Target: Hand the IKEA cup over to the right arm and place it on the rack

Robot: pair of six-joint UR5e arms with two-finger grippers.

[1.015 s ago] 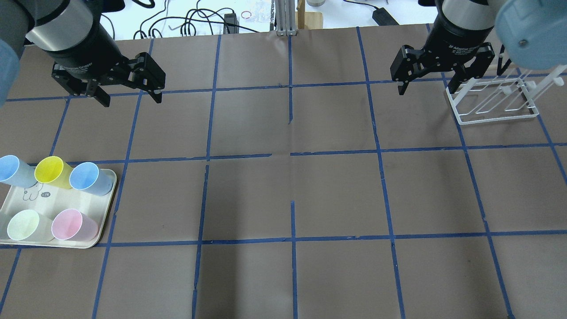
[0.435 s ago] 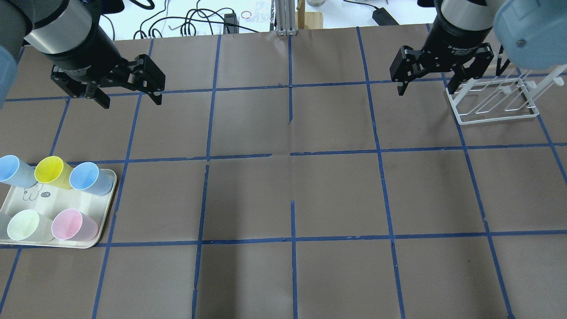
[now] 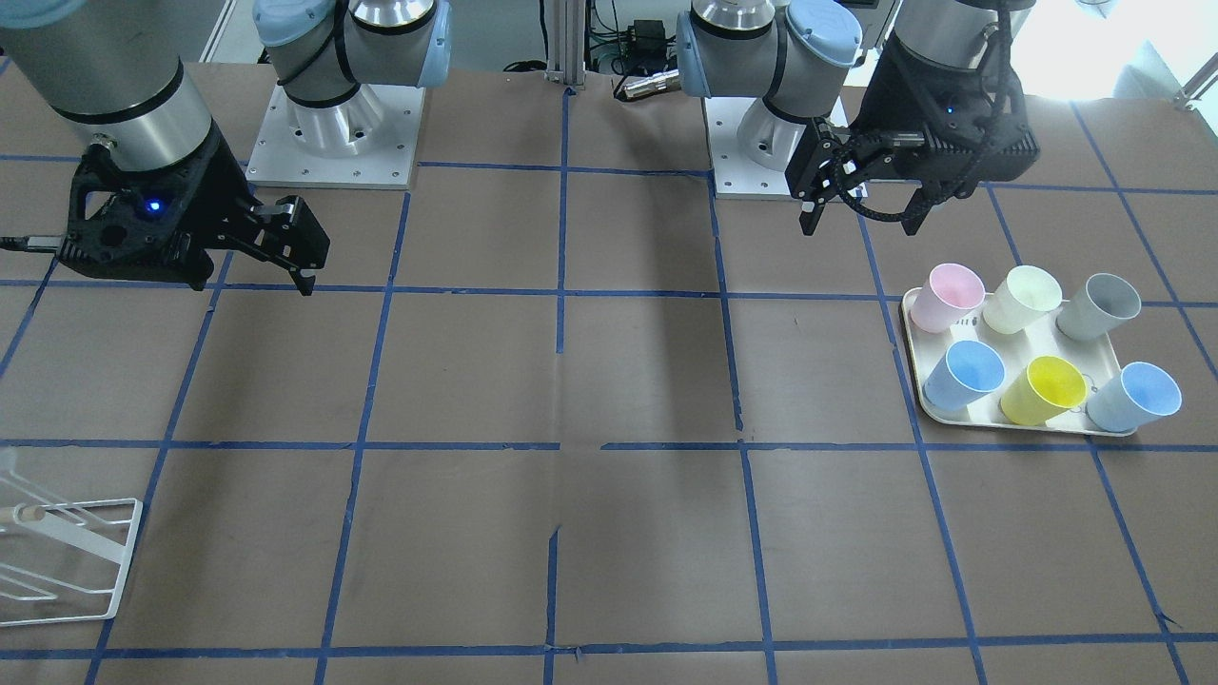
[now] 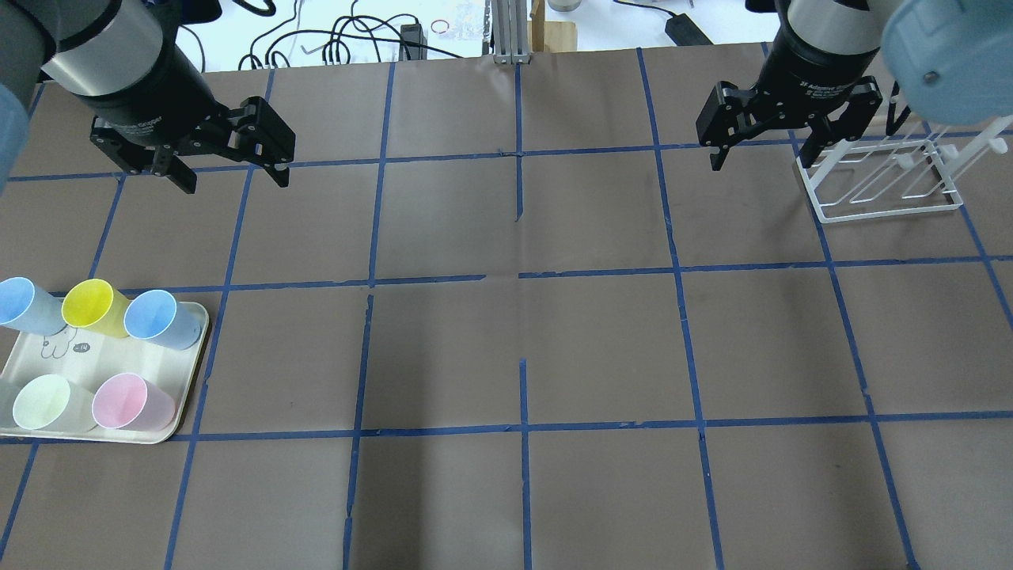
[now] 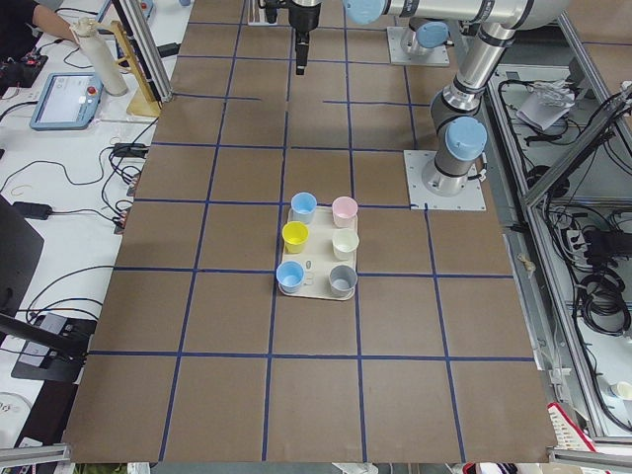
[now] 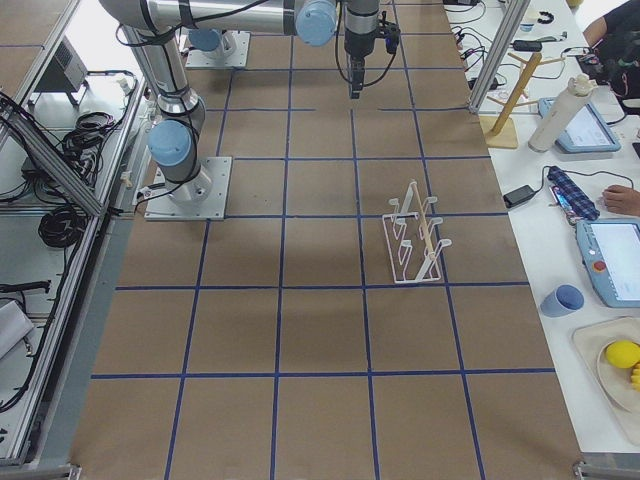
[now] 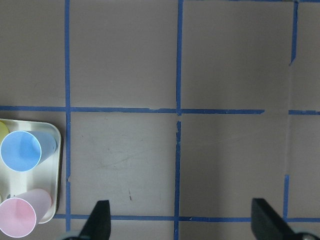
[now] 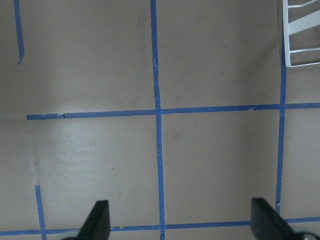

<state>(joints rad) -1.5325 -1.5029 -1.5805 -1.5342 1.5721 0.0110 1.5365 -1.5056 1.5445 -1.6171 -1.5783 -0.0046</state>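
IKEA cup [image 3: 1044, 390]: upright, mouth up, on the cream tray [image 3: 915, 366] at the left end of the counter [image 4: 522, 348]. It is the middle cup of the row farther from the robot, between two light blue cups [image 3: 966, 373]. Nothing grips it.
Left gripper [image 4: 236, 182]: jaws spread wide and empty, hanging above the counter, well apart from the cup.
Right gripper [image 4: 761, 162]: jaws wide and empty, hanging near the rack's side that faces the counter's middle.
Rack [image 4: 890, 212]: stands on the counter at the right end.
Front-facing view: takes in six cups, with a pink cup [image 3: 947, 297], a cream cup [image 3: 1023, 298] and a grey cup [image 3: 1099, 306] in the row nearer the robot.
Overhead view: shows five cup mouths clearly.
Left wrist view: only a yellow sliver of the IKEA cup at the left edge, beside one blue and the pink cup.
Right wrist view: only a white corner of the rack at top right.
Exterior right view: the whole rack, with its wooden-tipped rod.
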